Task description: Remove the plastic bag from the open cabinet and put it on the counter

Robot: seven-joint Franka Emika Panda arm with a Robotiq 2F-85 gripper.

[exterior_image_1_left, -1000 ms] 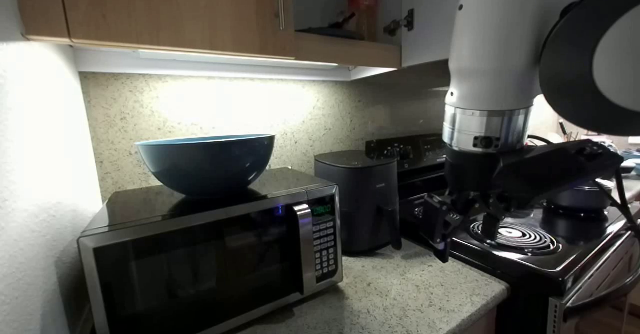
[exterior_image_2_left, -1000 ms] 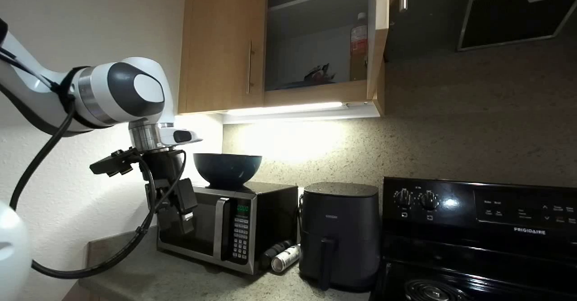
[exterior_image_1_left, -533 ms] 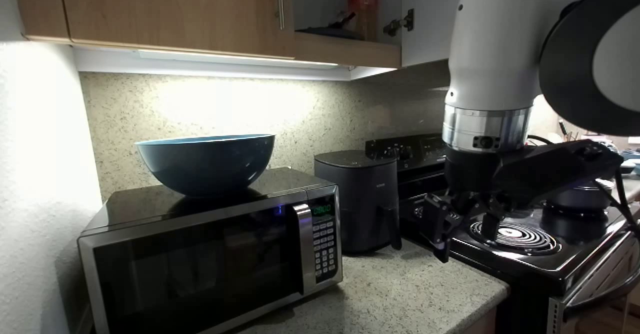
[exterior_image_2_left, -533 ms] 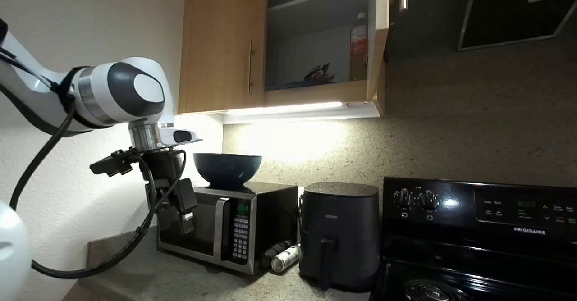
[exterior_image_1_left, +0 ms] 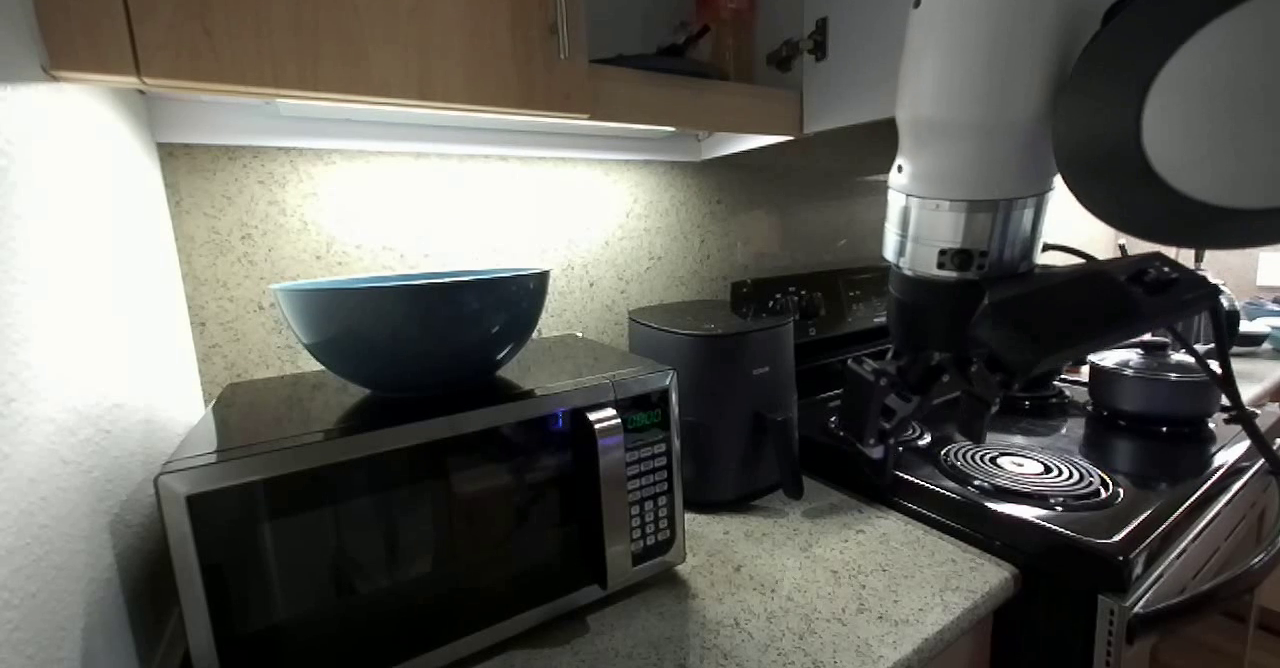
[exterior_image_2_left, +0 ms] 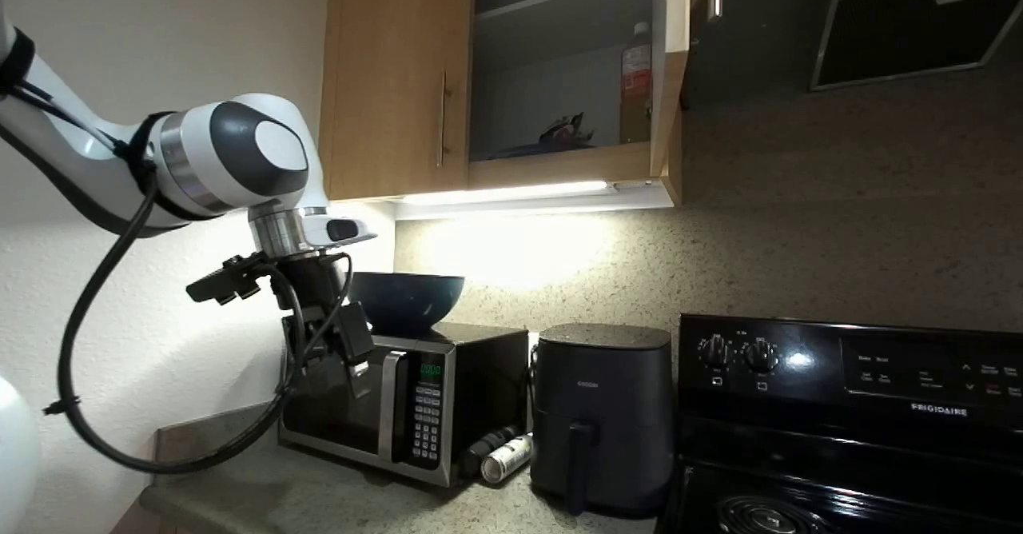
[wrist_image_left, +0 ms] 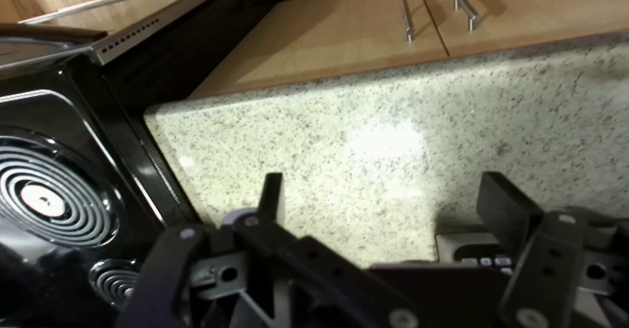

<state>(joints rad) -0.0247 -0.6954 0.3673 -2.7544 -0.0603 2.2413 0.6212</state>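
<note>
The cabinet (exterior_image_2_left: 559, 168) stands open above the counter in both exterior views. A dark, crumpled thing with reddish patches (exterior_image_2_left: 566, 129), likely the plastic bag, lies on its lowest shelf; in an exterior view only a dark tip (exterior_image_1_left: 686, 42) shows. My gripper (wrist_image_left: 383, 190) is open and empty in the wrist view, its fingers wide apart over the speckled counter (wrist_image_left: 319, 146). In an exterior view the gripper (exterior_image_1_left: 928, 443) points down, well below the cabinet and in front of the stove. In an exterior view it hangs in front of the microwave (exterior_image_2_left: 376, 394).
A blue bowl (exterior_image_1_left: 420, 333) sits on the microwave. A black air fryer (exterior_image_2_left: 603, 422) stands between microwave and stove (exterior_image_1_left: 1060, 523). A bottle with a red label (exterior_image_2_left: 636, 70) stands in the cabinet. The open cabinet door (exterior_image_2_left: 673, 62) juts out. A can (exterior_image_2_left: 507, 458) lies by the microwave.
The arm and gripper have risen a little and, in an exterior view, shifted right toward the microwave. The gripper appears open throughout. The cabinet and its contents have not moved.
</note>
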